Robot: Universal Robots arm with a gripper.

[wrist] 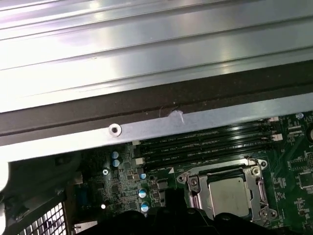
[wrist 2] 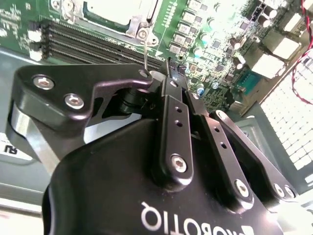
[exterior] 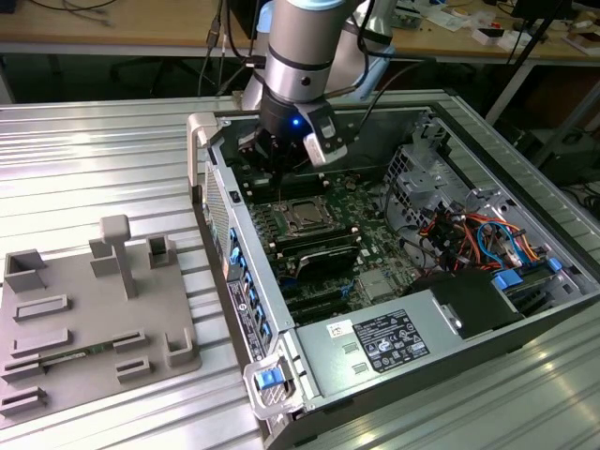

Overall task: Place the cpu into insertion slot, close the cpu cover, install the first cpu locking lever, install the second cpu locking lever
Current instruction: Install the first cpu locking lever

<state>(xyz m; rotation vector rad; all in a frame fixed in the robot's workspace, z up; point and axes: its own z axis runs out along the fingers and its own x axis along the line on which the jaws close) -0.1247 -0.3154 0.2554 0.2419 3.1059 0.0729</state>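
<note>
The cpu [wrist: 229, 196] lies in the insertion slot [exterior: 305, 217] on the green board, its dull silver top showing. The silver cpu cover [wrist: 256, 182] lies flat around it as a frame. A thin wire locking lever [wrist 2: 145, 51] rises from the socket corner [wrist 2: 141, 34] and runs up beside my fingertips. My gripper [wrist 2: 170, 68] hangs inside the case just behind the socket in the exterior view [exterior: 279, 173]. Its black fingers are pressed together, and I cannot tell whether the lever touches them.
Long black memory slots [wrist: 205, 144] run beside the socket. The open computer case has a metal wall [wrist: 146, 73] close by, a grey power-supply box [exterior: 384, 342] at the front and coloured cables [exterior: 469, 234] on the exterior view's right. A grey parts fixture [exterior: 84, 319] lies outside the case.
</note>
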